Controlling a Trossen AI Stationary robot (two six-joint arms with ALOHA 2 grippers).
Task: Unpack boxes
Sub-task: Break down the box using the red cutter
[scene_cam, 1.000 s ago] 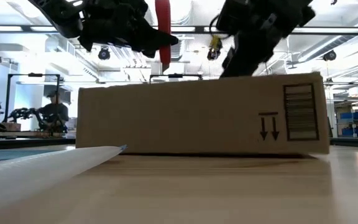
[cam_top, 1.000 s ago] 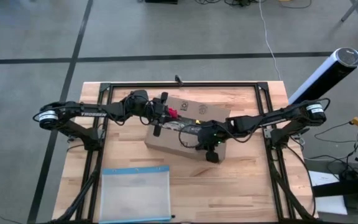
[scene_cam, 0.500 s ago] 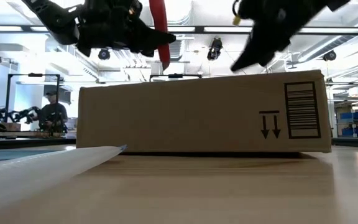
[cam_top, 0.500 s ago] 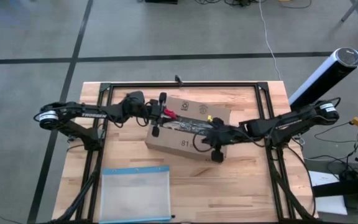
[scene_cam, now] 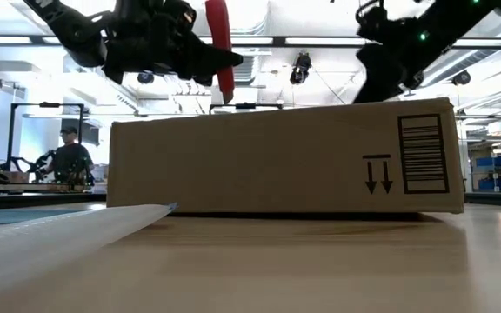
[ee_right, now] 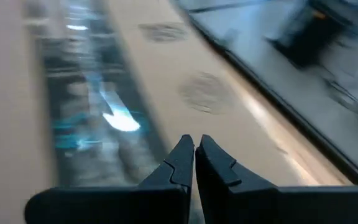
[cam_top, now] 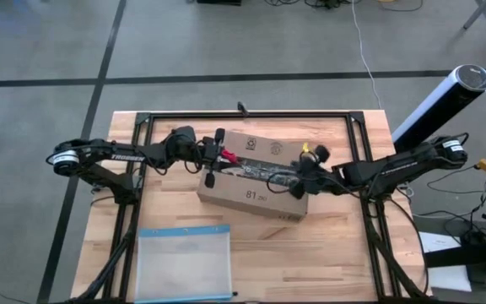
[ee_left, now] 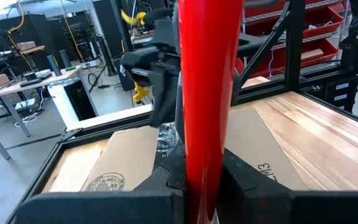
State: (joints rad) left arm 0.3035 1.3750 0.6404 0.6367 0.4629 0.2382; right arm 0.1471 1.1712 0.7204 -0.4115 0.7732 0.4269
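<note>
Above the box, left gripper grasps a red tool; right gripper is clenched.

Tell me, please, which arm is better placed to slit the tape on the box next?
Left, probably: its claw is shut on the red tool, poised above the box and its tape. The right claw is shut and empty.

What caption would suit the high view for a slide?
Left gripper holds a red tool over the taped cardboard box; right gripper, shut, hovers at its other end.
</note>
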